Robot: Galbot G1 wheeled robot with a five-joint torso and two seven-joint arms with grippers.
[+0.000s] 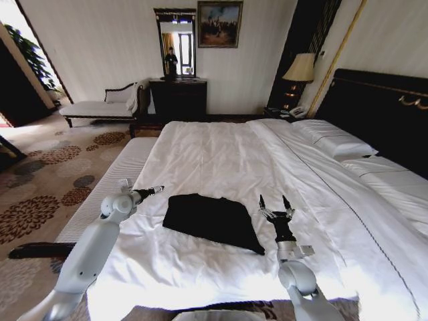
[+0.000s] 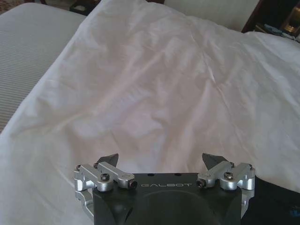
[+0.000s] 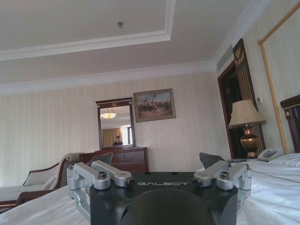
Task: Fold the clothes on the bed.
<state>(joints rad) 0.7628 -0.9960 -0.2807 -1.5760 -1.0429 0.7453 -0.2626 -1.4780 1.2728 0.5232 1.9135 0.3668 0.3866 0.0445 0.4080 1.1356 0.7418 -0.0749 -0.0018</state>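
So starting over on the left, the left pincer [image 1: 157,190] is hanging just above the white duvet [image 1: 221,154] near the bed's [image 1: 374,114] left edge, a bit off the black T-shirt's [image 1: 212,219] left side and not touching it. In the left wrist view the left pincer [image 2: 161,161] has its fingers spread wide with nothing between them, just rumpled white duvet [image 2: 154,89] underneath, and a dark sliver of the T-shirt [image 2: 276,206] peeks in at one corner. The T-shirt itself lies in the middle of the near part of the bed, lying flat and smooth, lettering not readable. Right next to its right edge is the right pincer [image 1: 275,202], pointing up and away, fingers spread apart and empty too. From the right wrist camera, the right pincer [image 3: 154,161] faces the far wall with the mirror [image 3: 115,124] and painting [image 3: 154,105].
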